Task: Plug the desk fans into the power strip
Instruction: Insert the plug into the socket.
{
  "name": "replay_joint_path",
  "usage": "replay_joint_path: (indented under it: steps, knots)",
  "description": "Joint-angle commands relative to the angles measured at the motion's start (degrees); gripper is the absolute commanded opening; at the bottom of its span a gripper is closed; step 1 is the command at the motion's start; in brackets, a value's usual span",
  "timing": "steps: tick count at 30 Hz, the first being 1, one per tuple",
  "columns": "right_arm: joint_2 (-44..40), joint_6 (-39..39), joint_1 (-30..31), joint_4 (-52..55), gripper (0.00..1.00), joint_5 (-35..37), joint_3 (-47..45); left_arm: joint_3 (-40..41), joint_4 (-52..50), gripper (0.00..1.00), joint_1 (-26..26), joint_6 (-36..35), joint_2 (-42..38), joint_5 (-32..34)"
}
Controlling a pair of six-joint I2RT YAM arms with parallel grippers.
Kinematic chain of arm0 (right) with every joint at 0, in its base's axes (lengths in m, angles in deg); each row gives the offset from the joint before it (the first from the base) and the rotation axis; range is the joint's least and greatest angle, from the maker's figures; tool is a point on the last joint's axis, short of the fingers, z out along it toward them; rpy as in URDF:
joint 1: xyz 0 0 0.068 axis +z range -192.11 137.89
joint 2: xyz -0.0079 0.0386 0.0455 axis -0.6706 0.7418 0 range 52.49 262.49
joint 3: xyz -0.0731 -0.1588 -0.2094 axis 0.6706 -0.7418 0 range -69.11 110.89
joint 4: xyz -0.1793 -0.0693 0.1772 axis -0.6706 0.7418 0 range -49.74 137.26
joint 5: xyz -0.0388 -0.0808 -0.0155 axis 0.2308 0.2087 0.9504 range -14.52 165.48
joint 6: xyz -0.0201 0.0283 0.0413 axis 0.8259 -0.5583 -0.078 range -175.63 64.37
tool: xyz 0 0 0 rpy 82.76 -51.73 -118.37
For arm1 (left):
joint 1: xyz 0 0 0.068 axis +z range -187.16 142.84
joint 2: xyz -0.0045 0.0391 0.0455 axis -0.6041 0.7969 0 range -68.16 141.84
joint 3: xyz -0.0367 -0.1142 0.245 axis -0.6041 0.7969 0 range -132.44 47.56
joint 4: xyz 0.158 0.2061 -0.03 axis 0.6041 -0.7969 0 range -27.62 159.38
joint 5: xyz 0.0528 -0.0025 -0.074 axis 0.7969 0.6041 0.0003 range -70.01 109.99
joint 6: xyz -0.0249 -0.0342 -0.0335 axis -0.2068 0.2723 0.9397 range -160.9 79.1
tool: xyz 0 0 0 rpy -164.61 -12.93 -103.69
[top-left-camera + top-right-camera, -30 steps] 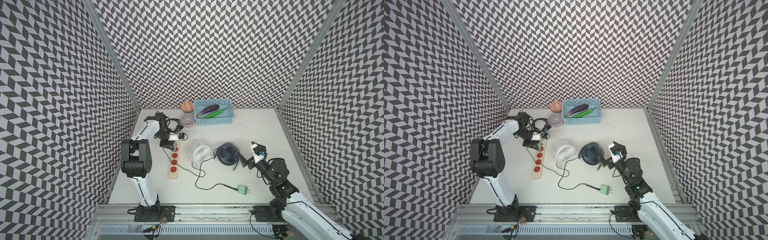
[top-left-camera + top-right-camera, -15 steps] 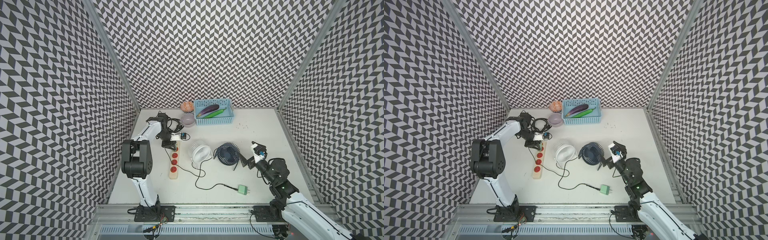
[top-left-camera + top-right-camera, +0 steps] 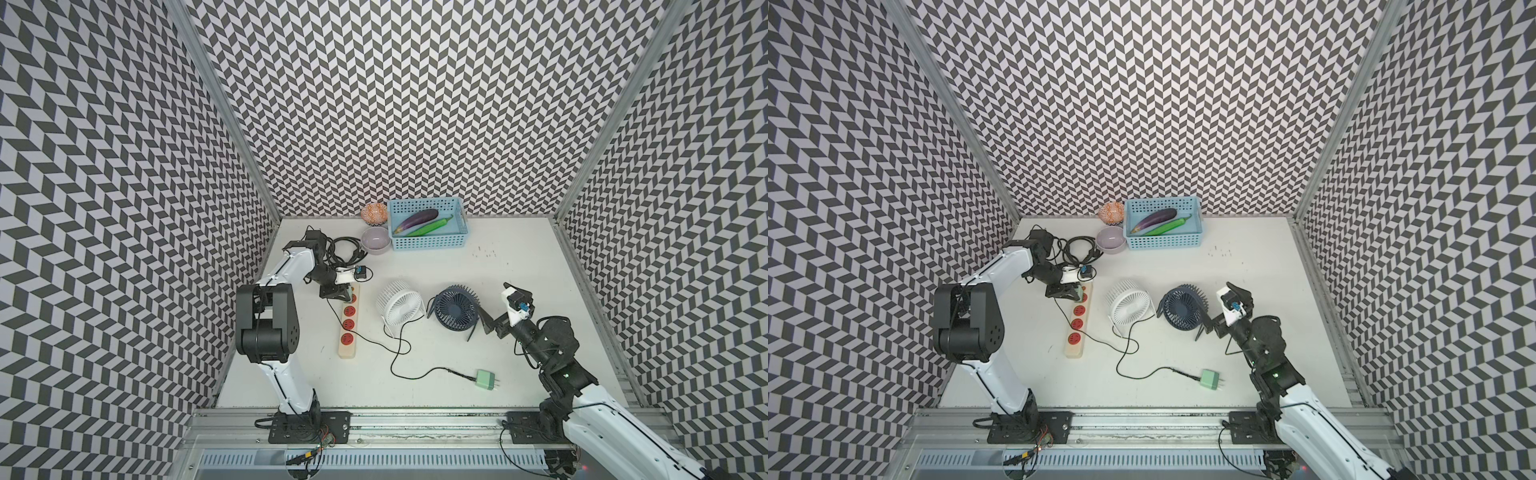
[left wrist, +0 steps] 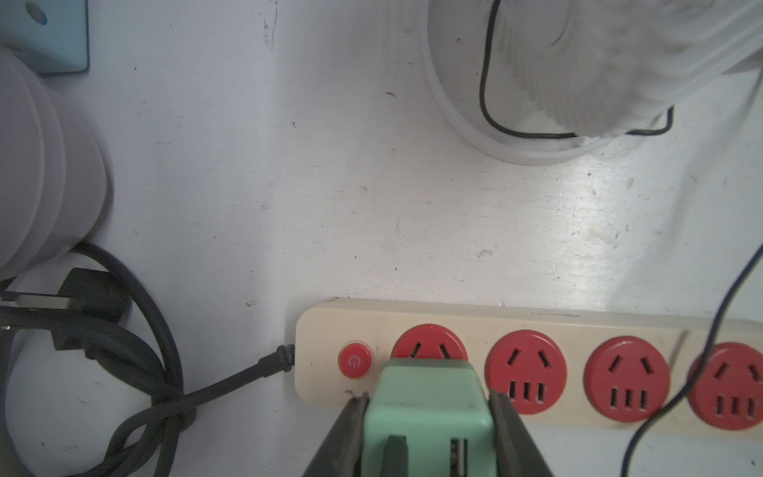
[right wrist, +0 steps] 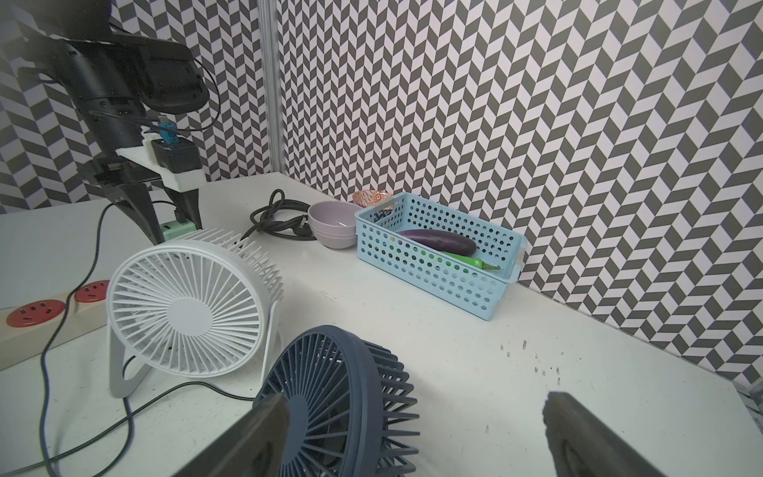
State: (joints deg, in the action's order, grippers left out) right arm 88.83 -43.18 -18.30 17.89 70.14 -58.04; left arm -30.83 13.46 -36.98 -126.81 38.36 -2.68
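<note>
The cream power strip (image 3: 348, 332) (image 3: 1076, 332) lies left of centre, with red sockets. My left gripper (image 4: 429, 398) (image 3: 347, 296) is shut on a green plug (image 4: 429, 409) (image 5: 177, 229), which stands over the socket beside the red button (image 4: 354, 362). The prongs are hidden. A thin dark cord (image 4: 702, 371) trails from it across the strip. A white fan (image 3: 400, 306) and a dark blue fan (image 3: 455, 308) stand mid-table. My right gripper (image 5: 413, 402) (image 3: 494, 309) is open beside the blue fan and holds nothing.
A second green plug (image 3: 486, 379) lies near the front on a black cord from the blue fan. At the back stand a blue basket (image 3: 428, 245) with vegetables, a lilac bowl (image 3: 376, 240), a patterned bowl (image 3: 374, 212) and a coiled black cable (image 3: 343, 247).
My left gripper has shifted slightly over the strip's far end with the green plug still in it. The right arm has not moved.
</note>
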Motion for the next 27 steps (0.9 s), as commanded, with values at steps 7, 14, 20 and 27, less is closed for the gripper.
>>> replay_joint_path:
  steps: [7,14,20,27]
  knots:
    - [-0.3,0.02,-0.16,-2.49,1.0,0.33,-0.7,5.72,3.95,0.0,-5.23,3.82,8.37,8.22]
    - [-0.47,0.04,-0.16,-2.64,0.99,0.31,-0.7,8.56,3.7,0.0,-2.21,2.47,5.61,8.69]
    - [-0.52,-0.01,-0.16,-2.94,1.0,0.18,-0.8,9.53,3.59,0.0,0.68,1.01,5.17,9.91]
    - [-0.51,0.03,-0.21,-2.55,1.0,0.4,-0.73,7.35,3.99,0.0,-2.06,2.81,7.29,8.35]
